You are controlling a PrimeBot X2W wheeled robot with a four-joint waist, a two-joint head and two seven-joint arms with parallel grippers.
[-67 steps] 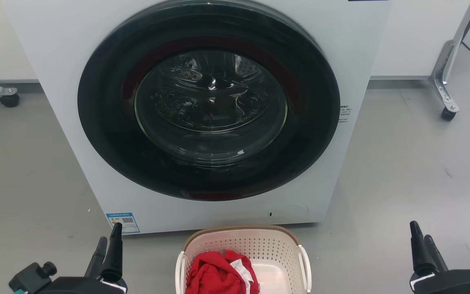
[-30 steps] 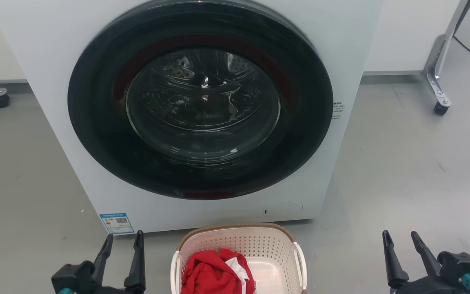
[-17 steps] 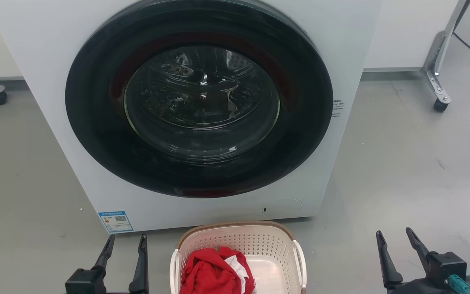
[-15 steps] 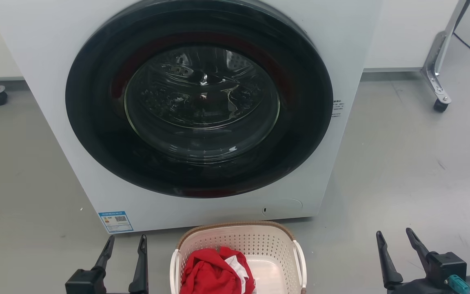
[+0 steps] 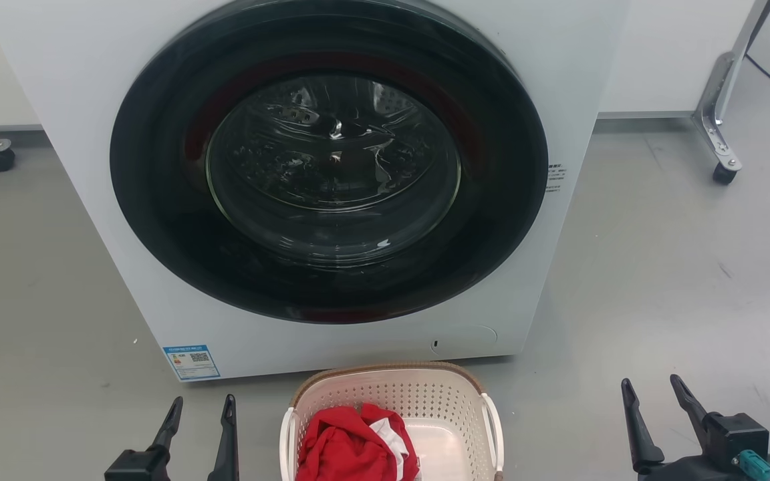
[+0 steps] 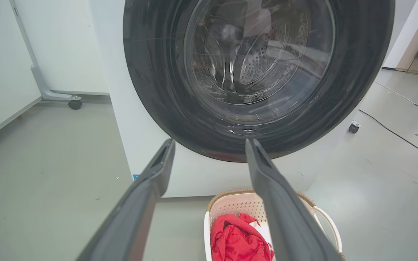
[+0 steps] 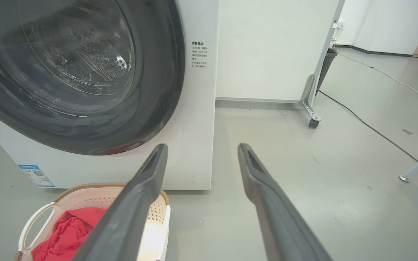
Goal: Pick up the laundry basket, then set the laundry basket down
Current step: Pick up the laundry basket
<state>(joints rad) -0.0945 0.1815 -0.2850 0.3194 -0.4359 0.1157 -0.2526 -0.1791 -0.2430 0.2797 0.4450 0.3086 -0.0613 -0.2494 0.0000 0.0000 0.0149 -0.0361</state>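
Writing appears in two places on the white front-loading washing machine (image 5: 331, 167). A blue label sticker (image 5: 191, 361) with a QR code sits at the lower left corner of its front. A block of small dark Chinese print (image 7: 199, 55) sits to the right of the round, dark-rimmed glass door; the characters are too small to read. The perforated steel drum shows through the glass.

The left gripper (image 5: 202, 401) rises from the bottom edge of the head view, its two long dark fingers apart and holding nothing, pointing toward the machine. The right gripper (image 5: 650, 382) is posed the same way at the lower right, fingers spread and empty.

The laundry basket (image 5: 392, 394), cream perforated plastic with a brown woven-look rim and white side handles, stands on the floor just in front of the machine, below the door, between the two grippers. Neither gripper touches it: the left is near it, the right well apart. A red garment (image 5: 341, 447) with some white cloth lies in its left half.

The floor (image 5: 659, 267) is smooth and grey. White panels stand behind the machine on metal legs with casters (image 5: 722, 175), and a black cable (image 7: 368, 127) runs across the floor at the right.
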